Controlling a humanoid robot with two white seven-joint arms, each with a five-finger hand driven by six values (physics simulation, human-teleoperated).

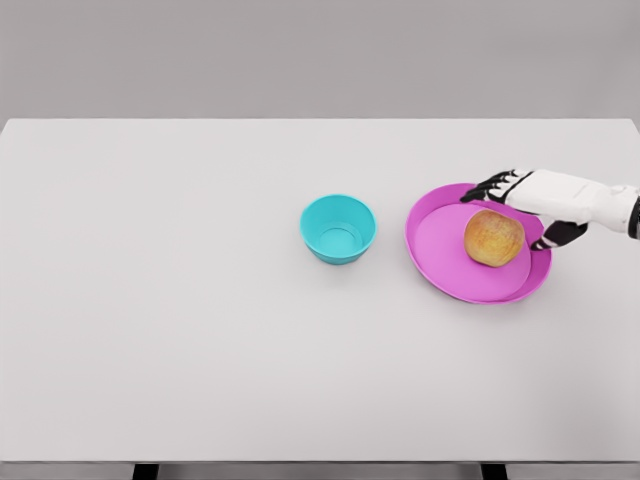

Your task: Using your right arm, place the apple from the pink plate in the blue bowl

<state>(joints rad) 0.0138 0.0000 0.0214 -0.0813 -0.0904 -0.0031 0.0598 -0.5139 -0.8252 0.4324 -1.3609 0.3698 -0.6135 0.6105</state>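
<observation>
The apple (pixel 494 238) sits on the right half of the pink plate (pixel 440 250), near its far right rim. The right hand (pixel 530 205) hovers just behind and beside it, fingers spread and holding nothing, thumb low at the plate's right edge. The blue bowl (pixel 338 229) stands apart to the plate's left, bare table (pixel 180 320) between and all around.

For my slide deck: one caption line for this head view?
Right hand open beside the yellow-red apple on the pink plate; empty blue bowl waits to its left.
</observation>
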